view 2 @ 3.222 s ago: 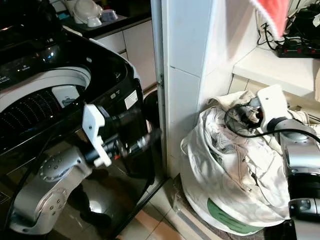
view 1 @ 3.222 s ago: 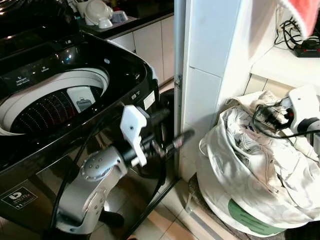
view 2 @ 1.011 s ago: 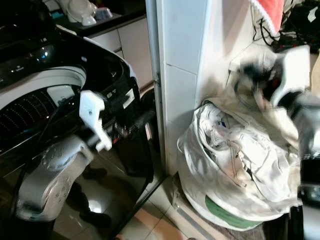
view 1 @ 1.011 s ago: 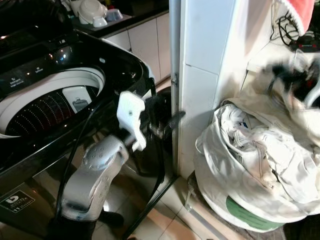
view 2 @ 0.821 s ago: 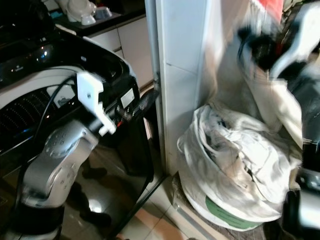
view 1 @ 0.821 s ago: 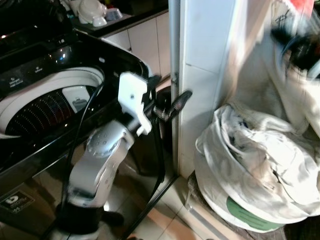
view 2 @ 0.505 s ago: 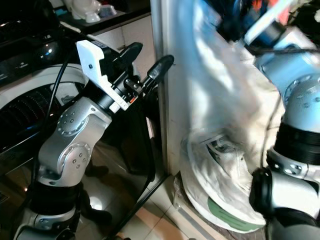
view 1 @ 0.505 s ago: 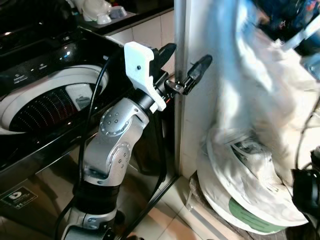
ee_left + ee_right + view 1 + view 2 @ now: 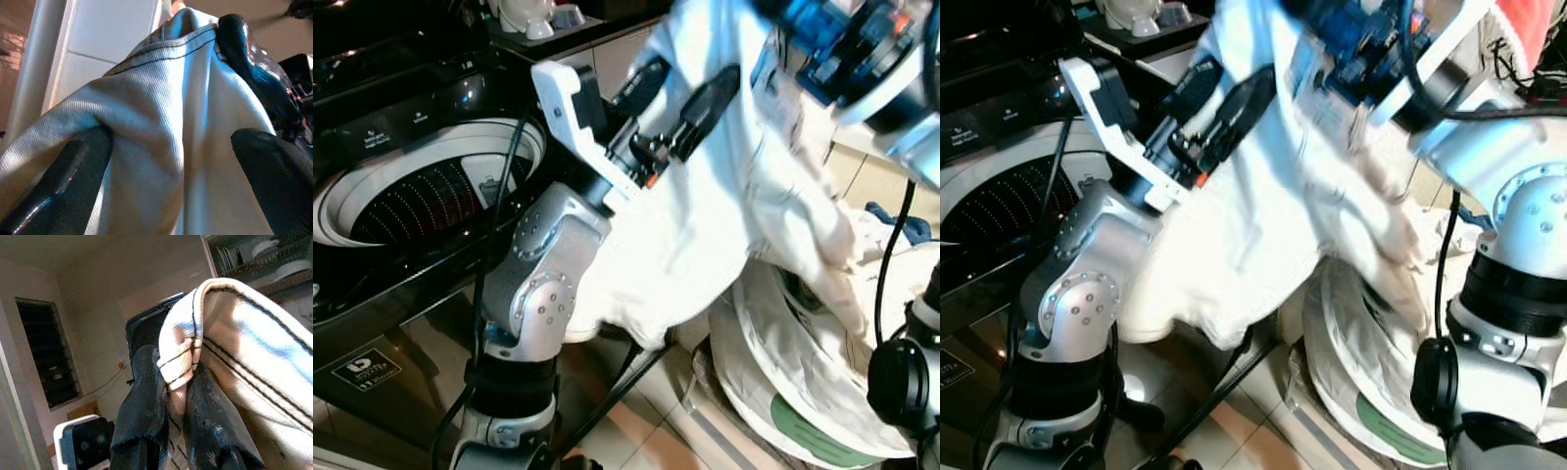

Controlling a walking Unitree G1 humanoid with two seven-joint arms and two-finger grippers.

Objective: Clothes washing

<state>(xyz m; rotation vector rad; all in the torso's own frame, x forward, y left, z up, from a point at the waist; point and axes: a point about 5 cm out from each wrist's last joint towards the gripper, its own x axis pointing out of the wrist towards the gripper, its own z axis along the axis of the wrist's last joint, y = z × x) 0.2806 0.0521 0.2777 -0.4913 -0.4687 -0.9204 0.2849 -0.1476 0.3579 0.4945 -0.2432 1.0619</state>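
White garment (image 9: 724,206) held up in the air, spread between both arms, hanging in front of the white tiled pillar and above the laundry bag. Fabric is ribbed, with dark stitch lines along a hem; its lower edge droops down beside the left arm's silver elbow, and a trailing part runs down toward the bag.

Right gripper (image 9: 171,401) high up at the garment's top edge. Its two black fingers (image 9: 142,396) are pressed together with a fold of hem pinched between them.

Left gripper (image 9: 680,98) raised in front of the cloth, at about the height of the washer's rim. Its jaws stand spread. In the left wrist view the cloth bulges between the two fingers (image 9: 73,176); one finger lies against the fabric, but a firm grip cannot be told.

Below and to the robot's right: white laundry bag (image 9: 783,392) on the tiled floor (image 9: 636,441), with a green label near its base, more pale clothing inside.

To the robot's left: black top-loading washing machine (image 9: 411,176), lid up, white-rimmed drum (image 9: 411,191) open, perforated wall visible.

Behind the washer, a dark counter (image 9: 568,29) with white crockery (image 9: 529,12).

Red cloth (image 9: 1528,29) hangs at upper right.
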